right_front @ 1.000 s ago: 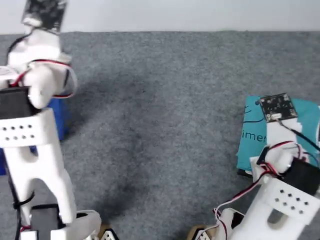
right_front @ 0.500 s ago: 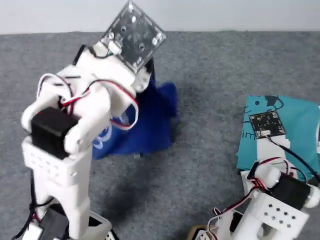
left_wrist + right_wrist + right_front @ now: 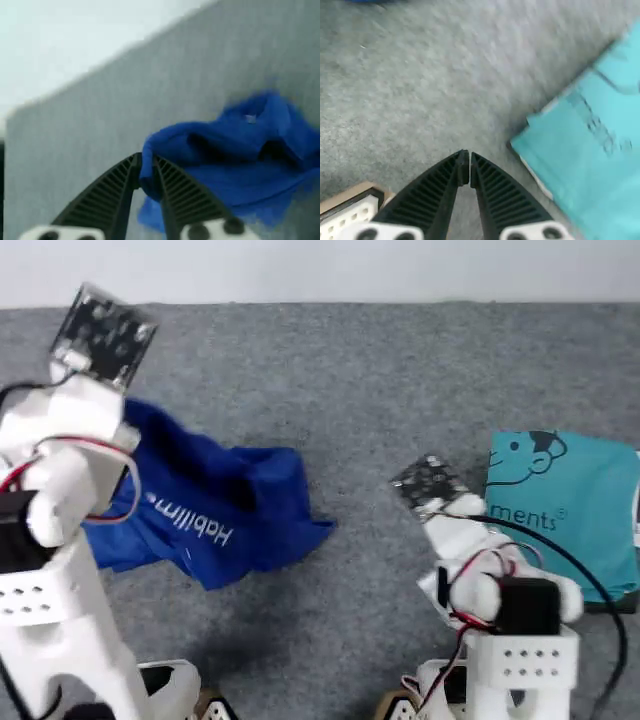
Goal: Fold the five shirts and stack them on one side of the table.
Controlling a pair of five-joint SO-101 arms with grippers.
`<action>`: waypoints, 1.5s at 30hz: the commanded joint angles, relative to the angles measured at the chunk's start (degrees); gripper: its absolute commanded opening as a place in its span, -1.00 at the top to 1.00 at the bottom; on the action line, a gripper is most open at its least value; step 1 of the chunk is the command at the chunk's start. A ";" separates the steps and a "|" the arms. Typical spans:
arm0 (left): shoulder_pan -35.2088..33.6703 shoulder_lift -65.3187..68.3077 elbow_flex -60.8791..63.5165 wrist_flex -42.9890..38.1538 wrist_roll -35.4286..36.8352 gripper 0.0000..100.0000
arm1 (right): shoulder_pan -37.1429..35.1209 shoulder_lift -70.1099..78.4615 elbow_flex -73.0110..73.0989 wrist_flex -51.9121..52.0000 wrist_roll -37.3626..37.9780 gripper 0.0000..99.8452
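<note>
Blue shirt (image 3: 215, 520): crumpled, unfolded, left half of tabletop (image 3: 380, 390). Teal shirt (image 3: 570, 510): folded flat, right edge.

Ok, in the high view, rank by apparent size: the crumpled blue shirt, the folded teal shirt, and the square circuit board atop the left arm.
Largest: crumpled blue cloth shirt.
Middle: folded teal cloth shirt, though the picture's edge cuts it off.
Smallest: square circuit board, despite sitting nearer the camera.

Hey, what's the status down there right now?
Left end effector shut on crumpled blue shirt. Right end effector shut, empty, near folded teal shirt. Right arm sits between both shirts.
</note>
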 commanded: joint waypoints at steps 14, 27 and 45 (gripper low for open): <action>-15.91 -22.07 53.49 -20.04 -10.11 0.97 | -12.09 41.98 -16.88 -9.36 -0.62 0.84; -16.26 -26.46 61.41 -21.10 -10.02 0.97 | -21.23 67.47 -40.97 -8.84 -4.04 0.55; -16.26 -33.05 62.73 -20.57 -9.93 0.97 | -28.18 89.19 -60.13 -9.19 -4.22 0.55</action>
